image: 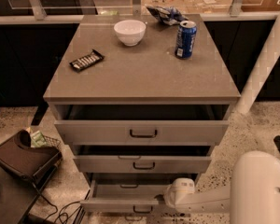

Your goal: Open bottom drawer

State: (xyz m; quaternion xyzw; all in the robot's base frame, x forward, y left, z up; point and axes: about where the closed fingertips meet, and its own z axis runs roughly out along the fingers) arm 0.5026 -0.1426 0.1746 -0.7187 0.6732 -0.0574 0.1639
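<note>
Jaws out of sight: the robot's white-cased gripper [163, 200] sits at 6 o'clock in the frame, hard against the right part of the slim grey flat-fronted bottom drawer [113, 204]. It is closed, but whether it is gripping anything cannot be told. The small dark bar handle [142, 210] shows just below and to the 8 o'clock side of the gripper. The white arm [210, 200] reaches in low from 4 o'clock, which seems the only way to meet the lowest front at handle height.

That drawer stands further out of the grey three-drawer cabinet [140, 80] than the mid-sized drawer [142, 164] and the tall top drawer [142, 132] above it. A strip of its plain grey inside is showing, so the pull looks largely made.

Everything on the cabinet top lies well back from the front edge, clear of the work below. A round white bowl [129, 31] sits at 12 o'clock, a blue drinks can [185, 39] at 2 o'clock and a dark wrapped snack bar [87, 60] at 9 o'clock. A crumpled blue-and-white packet [165, 14] lies at the far edge behind the can.

The can carries pale markings and the wrapper a row of light letters, but no brand or word on either can be read. A brown bag [21, 160] slumps on a dark raised surface above the speckled floor [252, 125] at 8 o'clock.
</note>
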